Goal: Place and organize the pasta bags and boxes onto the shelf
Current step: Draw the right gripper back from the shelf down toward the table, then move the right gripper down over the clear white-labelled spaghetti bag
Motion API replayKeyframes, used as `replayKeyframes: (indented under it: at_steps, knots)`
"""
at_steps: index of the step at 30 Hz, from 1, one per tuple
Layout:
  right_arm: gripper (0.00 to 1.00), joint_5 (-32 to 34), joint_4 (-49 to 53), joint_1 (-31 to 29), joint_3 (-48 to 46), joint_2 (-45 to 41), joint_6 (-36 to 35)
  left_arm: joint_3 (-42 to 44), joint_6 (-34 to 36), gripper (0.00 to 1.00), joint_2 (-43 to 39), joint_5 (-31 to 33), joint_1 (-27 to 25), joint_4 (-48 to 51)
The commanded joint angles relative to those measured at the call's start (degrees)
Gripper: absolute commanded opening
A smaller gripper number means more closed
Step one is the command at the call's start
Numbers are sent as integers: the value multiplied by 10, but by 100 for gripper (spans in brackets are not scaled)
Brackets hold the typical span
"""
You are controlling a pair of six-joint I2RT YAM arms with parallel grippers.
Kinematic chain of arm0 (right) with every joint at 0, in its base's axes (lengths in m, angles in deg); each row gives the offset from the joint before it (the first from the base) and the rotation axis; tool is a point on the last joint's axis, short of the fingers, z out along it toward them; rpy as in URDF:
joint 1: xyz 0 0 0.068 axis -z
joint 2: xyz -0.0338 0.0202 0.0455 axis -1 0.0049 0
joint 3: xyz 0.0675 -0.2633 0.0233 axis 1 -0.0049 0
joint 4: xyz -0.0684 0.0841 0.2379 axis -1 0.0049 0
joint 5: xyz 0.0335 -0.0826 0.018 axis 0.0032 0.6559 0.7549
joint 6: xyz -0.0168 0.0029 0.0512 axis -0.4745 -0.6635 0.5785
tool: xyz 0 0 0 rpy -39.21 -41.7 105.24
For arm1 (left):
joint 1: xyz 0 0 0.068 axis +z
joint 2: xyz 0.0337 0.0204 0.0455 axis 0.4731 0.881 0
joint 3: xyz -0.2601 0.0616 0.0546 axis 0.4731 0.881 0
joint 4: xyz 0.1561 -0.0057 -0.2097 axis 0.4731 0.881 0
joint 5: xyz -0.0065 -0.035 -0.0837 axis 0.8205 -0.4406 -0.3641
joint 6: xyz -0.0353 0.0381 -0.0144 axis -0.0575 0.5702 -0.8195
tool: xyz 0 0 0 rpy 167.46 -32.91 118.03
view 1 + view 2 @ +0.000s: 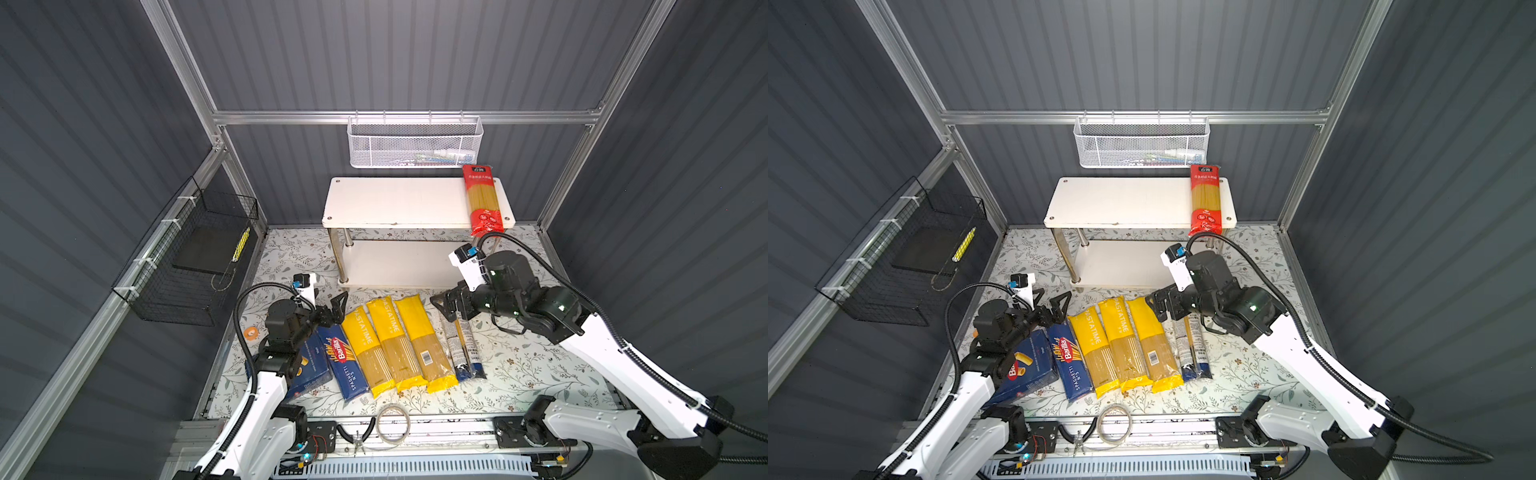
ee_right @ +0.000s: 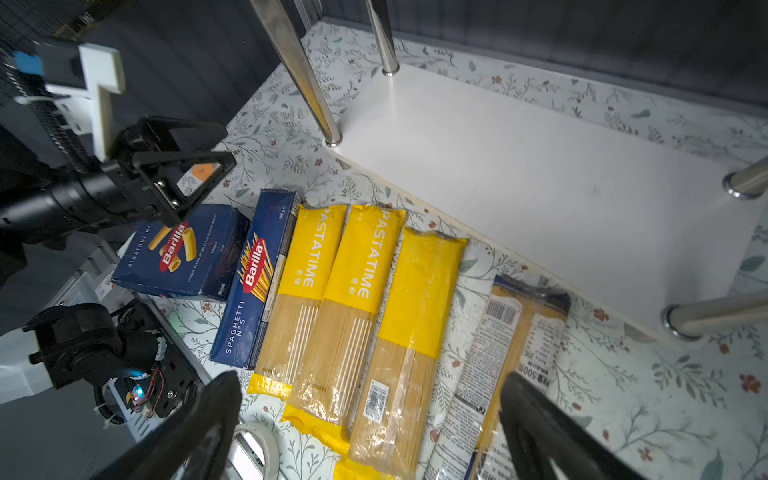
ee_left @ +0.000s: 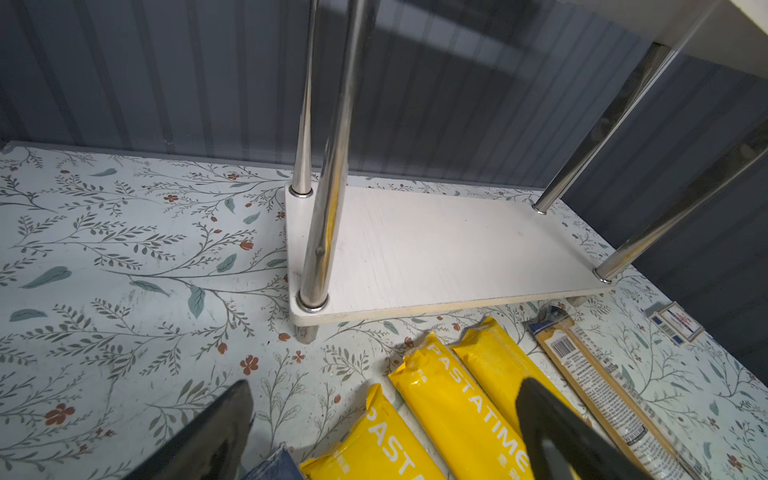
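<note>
Red bag w/ Chinese txt is laid on shelf top, right end. Three yellow PASTATIME bags, clear blue-ended bag, two navy Barilla boxes are lined up before shelf. Left claw, right claw are spread, empty.

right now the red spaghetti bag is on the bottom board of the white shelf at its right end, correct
Not the bottom board: the red spaghetti bag lies on the top board of the white shelf, at its right end, as both top views show.
</note>
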State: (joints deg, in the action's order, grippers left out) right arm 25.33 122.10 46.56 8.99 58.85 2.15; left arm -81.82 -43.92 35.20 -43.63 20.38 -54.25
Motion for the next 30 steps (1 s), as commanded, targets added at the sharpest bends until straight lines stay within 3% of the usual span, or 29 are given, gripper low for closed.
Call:
replayKeyframes:
  at_steps: [1, 5, 10, 16, 23, 30]
  knots:
    - [98, 67, -4, -19, -39, -35, 60, 28, -25, 100, 14, -14, -3, -42]
    - [99, 127, 13, -23, -100, -73, 126, 48, -36, 100, 45, -26, -3, -94]
    - [99, 221, 111, -24, -124, -65, 203, 76, -58, 100, 75, -58, -3, -165]
    - [99, 195, 56, -24, -181, -64, 214, 108, -68, 100, 85, -72, -3, -203]
    - [99, 222, 29, -23, -230, -53, 230, 111, -45, 100, 79, -18, -3, -161]
    - [99, 213, 13, -18, -254, -20, 219, 95, -40, 100, 98, -32, -3, -151]
